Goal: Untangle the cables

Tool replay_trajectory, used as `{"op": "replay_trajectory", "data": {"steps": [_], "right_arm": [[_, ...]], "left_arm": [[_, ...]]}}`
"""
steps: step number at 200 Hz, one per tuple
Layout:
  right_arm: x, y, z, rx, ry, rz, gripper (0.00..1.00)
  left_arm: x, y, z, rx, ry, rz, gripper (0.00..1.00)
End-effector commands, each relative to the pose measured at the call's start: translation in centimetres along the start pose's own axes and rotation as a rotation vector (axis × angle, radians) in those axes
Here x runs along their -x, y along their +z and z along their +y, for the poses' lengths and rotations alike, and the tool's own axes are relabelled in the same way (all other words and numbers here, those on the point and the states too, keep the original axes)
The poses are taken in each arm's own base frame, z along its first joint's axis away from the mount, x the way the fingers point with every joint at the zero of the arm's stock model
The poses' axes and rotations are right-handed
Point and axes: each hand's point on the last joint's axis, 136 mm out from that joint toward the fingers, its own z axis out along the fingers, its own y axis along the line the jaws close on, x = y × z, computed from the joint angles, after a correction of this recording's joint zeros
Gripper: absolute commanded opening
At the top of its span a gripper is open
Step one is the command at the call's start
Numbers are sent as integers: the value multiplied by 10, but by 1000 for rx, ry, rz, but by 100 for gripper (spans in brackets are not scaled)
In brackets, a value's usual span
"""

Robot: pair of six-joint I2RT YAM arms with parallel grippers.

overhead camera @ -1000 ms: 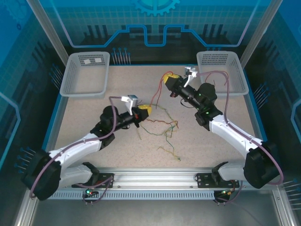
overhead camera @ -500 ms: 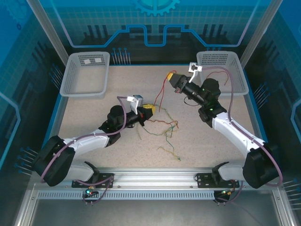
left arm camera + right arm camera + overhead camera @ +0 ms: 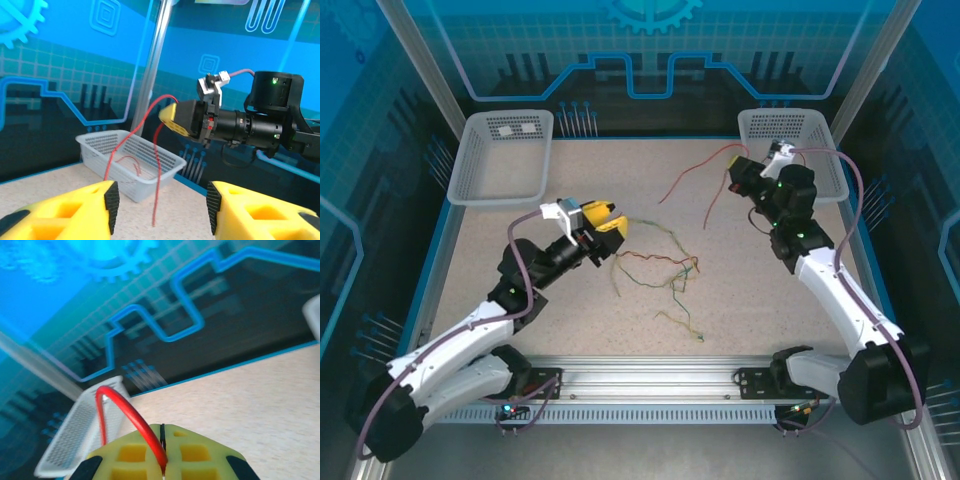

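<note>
A loose tangle of green, yellow and red cables (image 3: 662, 272) lies mid-table. One red cable (image 3: 682, 182) hangs clear of it from my right gripper (image 3: 738, 172), which is shut on it up near the right basket (image 3: 817, 150). In the right wrist view the jaws (image 3: 162, 434) pinch that red cable (image 3: 120, 402), which arches up and left. My left gripper (image 3: 605, 222) stands open just left of the tangle, nothing between its fingers. From the left wrist view (image 3: 162, 205) I see the right gripper (image 3: 176, 116) ahead, with the red cable (image 3: 158, 165) dangling from it.
A second white basket (image 3: 503, 155) stands at the back left, also seen from the right wrist (image 3: 75, 440). Blue enclosure walls and metal posts ring the table. An aluminium rail (image 3: 650, 375) runs along the near edge.
My left gripper has opened and drawn back from the tangle. My right gripper has carried the red cable down and right toward the right basket, pulling it free of the pile.
</note>
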Motion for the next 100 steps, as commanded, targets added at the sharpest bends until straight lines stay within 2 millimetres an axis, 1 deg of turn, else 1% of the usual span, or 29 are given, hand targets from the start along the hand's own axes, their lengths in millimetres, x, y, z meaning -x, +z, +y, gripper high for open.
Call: {"op": "replay_trajectory", "data": {"steps": [1, 4, 9, 42, 57, 75, 100], "right_arm": [[12, -9, -43, -122, -2, -27, 0], [16, -10, -48, -133, 3, -34, 0], [21, -12, -57, -155, 13, -41, 0], [62, -29, -117, -355, 21, -165, 0], [79, -31, -142, -418, 46, -191, 0], [93, -26, -166, -462, 64, -204, 0], [108, -9, -195, -482, 105, -225, 0]], "left_arm": [[-20, -14, 19, 102, 36, 39, 59], [-20, -16, 18, 103, 35, 30, 61], [-20, -18, 19, 107, 30, 20, 62], [-31, -19, 19, 101, 4, 56, 62], [-33, -19, 20, 101, -5, 59, 62], [-37, -16, 18, 86, -13, 73, 62], [-38, -14, 18, 81, -32, 75, 61]]}}
